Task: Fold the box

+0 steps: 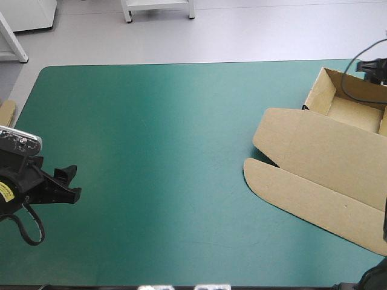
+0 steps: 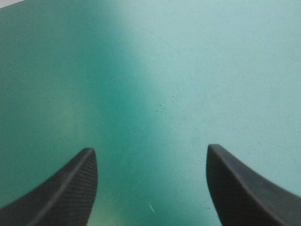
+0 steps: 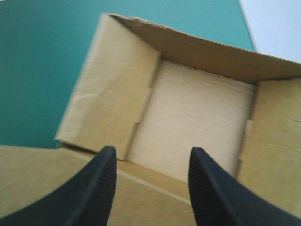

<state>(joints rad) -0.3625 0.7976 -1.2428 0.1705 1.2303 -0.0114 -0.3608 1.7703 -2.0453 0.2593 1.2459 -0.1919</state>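
Right gripper (image 3: 153, 153) is hovering with its two black curved fingers standing apart, released, just over the near wall of the brown cardboard box (image 3: 197, 117) and looking into its open tray. In the high view the box is lying at the right side of the frame. Its tray is standing with raised walls at the upper right, and its lid with rounded flaps is spreading flat toward the lower right on the teal-green table cover (image 1: 157, 151). Well apart, at the left edge of the frame, the left gripper (image 2: 151, 150) is hanging over the cover with its fingers spread wide. A sliver of brown board (image 1: 6, 112) is showing at the far left edge.
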